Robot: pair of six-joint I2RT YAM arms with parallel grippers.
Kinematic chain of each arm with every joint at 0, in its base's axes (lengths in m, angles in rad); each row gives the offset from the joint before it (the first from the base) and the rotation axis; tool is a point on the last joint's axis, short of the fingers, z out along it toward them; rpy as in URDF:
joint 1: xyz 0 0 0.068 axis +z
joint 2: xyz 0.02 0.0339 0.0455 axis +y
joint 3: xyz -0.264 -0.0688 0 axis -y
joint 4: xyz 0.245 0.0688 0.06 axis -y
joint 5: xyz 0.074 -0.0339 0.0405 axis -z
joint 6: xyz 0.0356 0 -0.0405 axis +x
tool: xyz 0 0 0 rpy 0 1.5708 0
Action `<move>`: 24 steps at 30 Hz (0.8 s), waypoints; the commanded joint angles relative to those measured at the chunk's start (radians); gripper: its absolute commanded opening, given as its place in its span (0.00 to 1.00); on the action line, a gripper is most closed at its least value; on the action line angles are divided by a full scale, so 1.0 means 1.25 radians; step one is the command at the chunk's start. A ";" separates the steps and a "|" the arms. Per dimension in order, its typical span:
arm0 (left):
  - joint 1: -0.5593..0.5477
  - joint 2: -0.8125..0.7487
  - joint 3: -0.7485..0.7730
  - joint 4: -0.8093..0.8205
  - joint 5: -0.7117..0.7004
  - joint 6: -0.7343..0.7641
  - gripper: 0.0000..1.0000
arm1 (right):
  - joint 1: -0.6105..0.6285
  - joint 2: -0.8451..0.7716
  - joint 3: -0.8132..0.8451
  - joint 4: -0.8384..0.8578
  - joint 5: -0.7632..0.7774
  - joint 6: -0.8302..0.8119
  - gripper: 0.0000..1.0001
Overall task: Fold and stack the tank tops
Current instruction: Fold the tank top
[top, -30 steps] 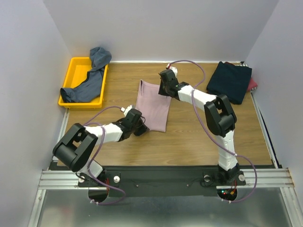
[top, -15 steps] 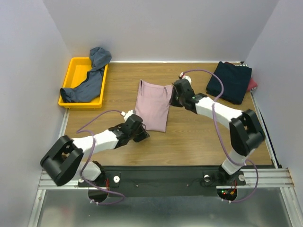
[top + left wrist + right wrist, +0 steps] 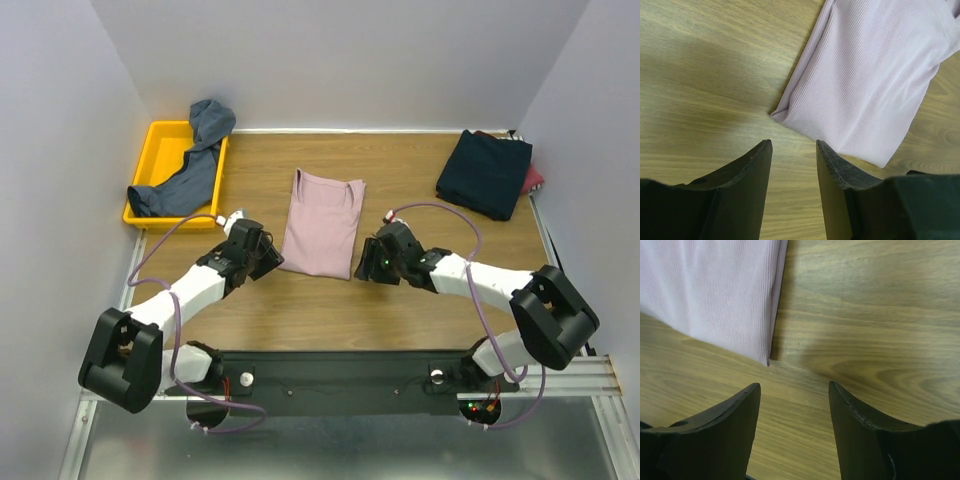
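Observation:
A dusty pink tank top (image 3: 322, 225) lies flat, folded lengthwise, in the middle of the table. My left gripper (image 3: 268, 262) sits just off its near left corner, open and empty; the left wrist view shows that gripper (image 3: 792, 142) over bare wood with the pink top (image 3: 870, 75) just ahead. My right gripper (image 3: 368, 266) is at the near right corner, also open and empty. The right wrist view has this gripper (image 3: 794, 385) a little short of the pink corner (image 3: 720, 295). A blue-grey tank top (image 3: 190, 170) hangs over the tray. A folded navy top (image 3: 485, 172) lies far right on a red one (image 3: 536, 179).
The yellow tray (image 3: 160, 150) stands at the far left against the wall. White walls close in the table on the left, back and right. Both arms stretch low across the near half of the wood.
Both grippers have opened. The right gripper travelled from the pink top's far right edge down to its near right corner. The left gripper backed off leftward from the near left corner.

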 commanded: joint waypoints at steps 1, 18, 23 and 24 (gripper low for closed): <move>0.017 0.011 -0.031 0.057 0.040 0.056 0.53 | 0.019 -0.013 -0.021 0.111 -0.029 0.061 0.64; 0.041 0.147 -0.065 0.239 0.090 0.078 0.53 | 0.055 0.094 -0.073 0.265 0.014 0.169 0.62; 0.040 0.182 -0.070 0.240 0.090 0.068 0.45 | 0.068 0.147 -0.064 0.276 0.025 0.178 0.58; 0.040 0.184 -0.070 0.239 0.090 0.067 0.43 | 0.068 0.151 -0.064 0.277 0.028 0.180 0.58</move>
